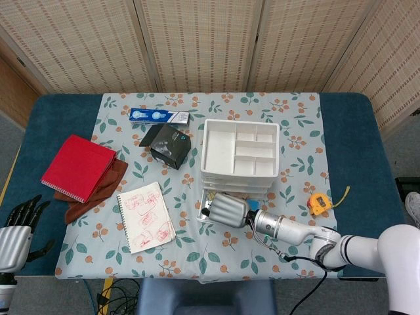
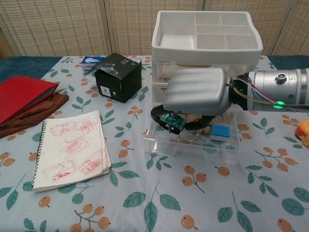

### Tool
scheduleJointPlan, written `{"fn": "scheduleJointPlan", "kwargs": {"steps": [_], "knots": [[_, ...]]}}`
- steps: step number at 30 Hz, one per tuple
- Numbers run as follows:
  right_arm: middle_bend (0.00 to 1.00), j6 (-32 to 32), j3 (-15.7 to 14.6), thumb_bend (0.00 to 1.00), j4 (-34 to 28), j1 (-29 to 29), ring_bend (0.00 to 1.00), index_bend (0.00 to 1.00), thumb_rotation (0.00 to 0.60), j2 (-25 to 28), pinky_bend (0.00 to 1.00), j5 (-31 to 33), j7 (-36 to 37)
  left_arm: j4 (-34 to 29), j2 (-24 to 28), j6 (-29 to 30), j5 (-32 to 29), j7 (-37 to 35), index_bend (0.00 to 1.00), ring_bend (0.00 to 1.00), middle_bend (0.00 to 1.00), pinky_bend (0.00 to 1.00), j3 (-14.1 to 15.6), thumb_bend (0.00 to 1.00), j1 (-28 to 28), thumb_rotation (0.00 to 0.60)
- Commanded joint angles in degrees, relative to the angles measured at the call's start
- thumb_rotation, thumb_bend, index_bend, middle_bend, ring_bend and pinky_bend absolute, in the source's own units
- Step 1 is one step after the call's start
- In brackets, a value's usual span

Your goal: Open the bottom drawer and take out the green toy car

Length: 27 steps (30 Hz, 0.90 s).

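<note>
The white drawer unit (image 1: 239, 155) (image 2: 207, 35) stands mid-table with its clear bottom drawer (image 2: 193, 151) pulled out toward me. My right hand (image 2: 198, 94) (image 1: 228, 210) hovers just above that drawer and grips the green toy car (image 2: 171, 123), which hangs under the fingers, clear of the drawer floor. A small blue object (image 2: 221, 131) lies in the drawer's right part. My left hand (image 1: 16, 231) rests off the table's near-left corner, fingers apart and holding nothing.
A black box (image 2: 118, 77) and a sketch notebook (image 2: 70, 150) lie left of the drawers. A red book (image 1: 77, 167) sits on a brown cloth (image 1: 98, 193). A blue toothpaste box (image 1: 159, 116) lies at the back, a yellow tape measure (image 1: 319, 203) at the right.
</note>
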Motion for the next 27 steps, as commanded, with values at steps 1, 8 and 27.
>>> {"fn": "scheduleJointPlan", "kwargs": {"steps": [1,8,27], "knots": [[0.87,3.52,-0.85,0.44,-4.32,-1.86,1.0,0.47,0.6,3.3,1.0,-1.94,-0.74,-0.27,0.04,-0.01,0.13,0.25,0.12,0.07,0.05,0.09,0.01,0.23,-0.09,0.6],[0.87,5.38,-4.32,0.44,-8.66,-3.49,1.0,0.47,0.6,5.64,1.0,-6.63,-0.15,-1.29,0.27,0.35,0.69,1.05,0.12,0.07,0.05,0.09,0.12,0.23,-0.13,0.6],[0.85,-2.24,-5.81,0.44,-3.9,-4.28,1.0,0.39,0.6,0.61,1.0,-6.72,-1.5,-1.68,0.4,0.43,0.74,1.27,0.12,0.07,0.05,0.09,0.42,0.23,0.02,0.6]]}}
